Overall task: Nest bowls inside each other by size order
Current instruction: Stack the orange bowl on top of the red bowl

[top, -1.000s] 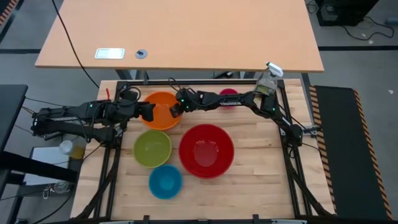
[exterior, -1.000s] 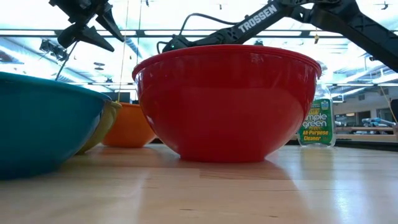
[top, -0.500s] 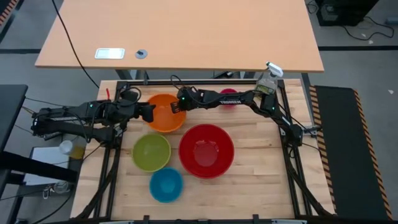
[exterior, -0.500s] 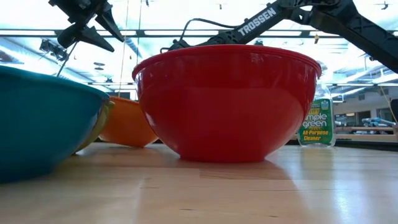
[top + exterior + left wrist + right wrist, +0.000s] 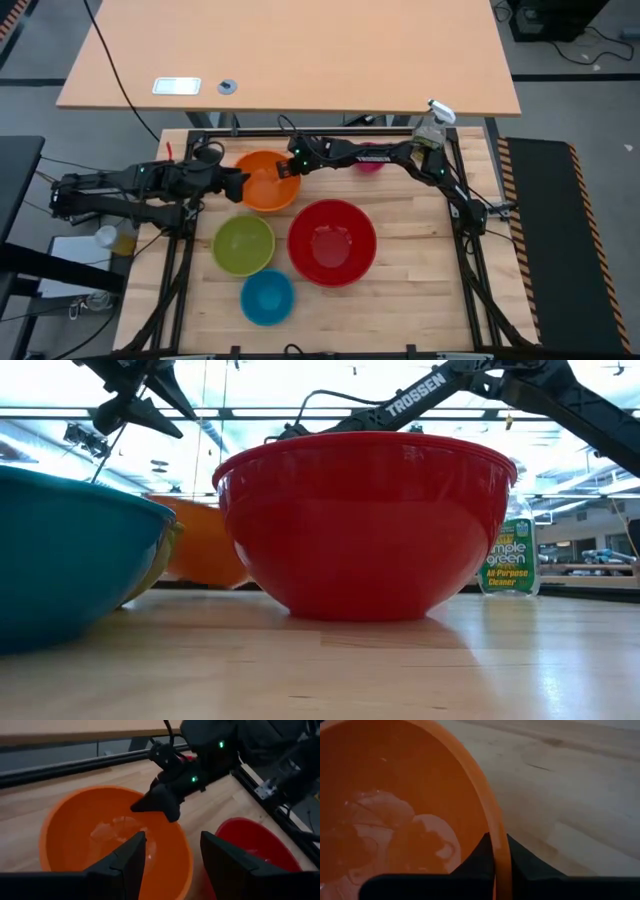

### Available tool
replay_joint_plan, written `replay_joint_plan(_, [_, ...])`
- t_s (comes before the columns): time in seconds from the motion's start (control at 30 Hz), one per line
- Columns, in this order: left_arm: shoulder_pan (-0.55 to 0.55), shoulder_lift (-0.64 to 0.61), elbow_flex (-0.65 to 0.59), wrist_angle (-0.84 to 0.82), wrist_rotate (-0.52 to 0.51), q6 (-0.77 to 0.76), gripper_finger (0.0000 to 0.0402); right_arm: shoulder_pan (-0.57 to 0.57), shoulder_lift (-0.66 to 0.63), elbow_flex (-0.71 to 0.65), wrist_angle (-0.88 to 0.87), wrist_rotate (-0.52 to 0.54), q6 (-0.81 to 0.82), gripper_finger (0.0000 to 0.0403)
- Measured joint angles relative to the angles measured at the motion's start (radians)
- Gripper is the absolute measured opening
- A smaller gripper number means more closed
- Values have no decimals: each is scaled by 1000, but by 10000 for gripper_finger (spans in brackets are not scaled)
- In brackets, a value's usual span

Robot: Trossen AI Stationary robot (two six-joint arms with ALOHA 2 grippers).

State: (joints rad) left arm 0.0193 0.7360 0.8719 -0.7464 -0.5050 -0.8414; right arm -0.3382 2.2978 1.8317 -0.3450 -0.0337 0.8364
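Observation:
The orange bowl (image 5: 262, 182) is at the far left of the table, with my right gripper (image 5: 285, 170) shut on its right rim. My left gripper (image 5: 172, 865) hangs open above the bowl's left side, touching nothing. The big red bowl (image 5: 332, 242) stands in the middle on its base. The lime green bowl (image 5: 243, 245) is left of it and the blue bowl (image 5: 267, 297) is nearer. The pink bowl (image 5: 368, 158) shows partly behind my right arm. My right gripper pinches the orange bowl's rim (image 5: 497, 840) on the side toward the red bowl, one finger (image 5: 480, 852) inside the bowl and one (image 5: 520, 855) outside. The fingers come slanting down from the table's right. The bowl (image 5: 200, 545) is raised; whether its base touches the table I cannot tell.
A clear spray bottle (image 5: 432, 128) with a green label stands at the far right corner. A black frame (image 5: 200, 135) runs along the table's edges. Bare wood (image 5: 420, 270) lies right of the red bowl.
The orange bowl has risen, tipping on the way, and has shifted a little toward the table's right with my right gripper on its rim. The green and blue bowls have shifted a little nearer.

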Motion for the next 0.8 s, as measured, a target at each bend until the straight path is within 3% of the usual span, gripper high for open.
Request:
replay_joint_plan(0.23, [-16,-11,-10,-34,-54,129,192,-31,-54,0,-59,-12,-64,25])
replay_joint_plan(0.4, [-46,-18,-110,2,-111,138,192,-49,-116,0,-125,-20,-132,25])
replay_joint_plan(0.63, [-120,-66,-258,256,-112,65,192,-56,-231,0,-235,-27,-231,26])
replay_joint_plan(0.8, [-175,-85,-261,496,-104,200,192,-38,-326,0,-359,-68,-276,26])
